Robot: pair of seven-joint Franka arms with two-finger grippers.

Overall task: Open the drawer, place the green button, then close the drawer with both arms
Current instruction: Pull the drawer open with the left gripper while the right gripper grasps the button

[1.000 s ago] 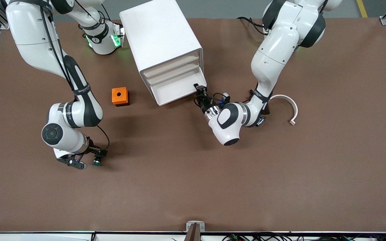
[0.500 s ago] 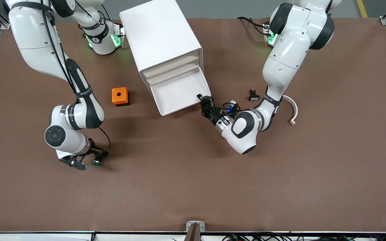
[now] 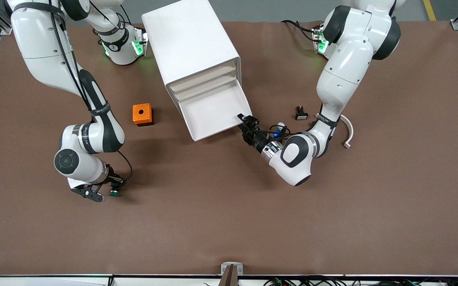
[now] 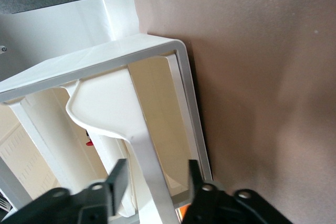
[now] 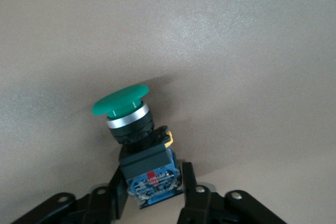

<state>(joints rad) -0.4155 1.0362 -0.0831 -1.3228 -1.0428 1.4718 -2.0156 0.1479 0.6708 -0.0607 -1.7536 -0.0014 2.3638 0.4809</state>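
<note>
Bottom drawer (image 3: 216, 113) of the white cabinet (image 3: 191, 47) stood pulled well out, farther than a second before, its tray bare. Left claw (image 3: 249, 120) sat at the drawer's front corner toward the left arm's end; its fingers had parted from the tight pinch of a moment earlier and now stood loosely astride the cream front lip (image 4: 142, 150), so the pull looked finished and the claw was letting go. Right claw (image 5: 152, 192) had gone from spread wide to pressed onto the blue back part of the button (image 5: 137, 145), green cap pointing away from the claw. Button (image 3: 114, 193) remained low at the surface (image 3: 229, 222), at 7 o'clock from the orange box (image 3: 142, 114), well apart from the drawer. Judgement: opening done, grasp made; lift and carry to the tray next
</note>
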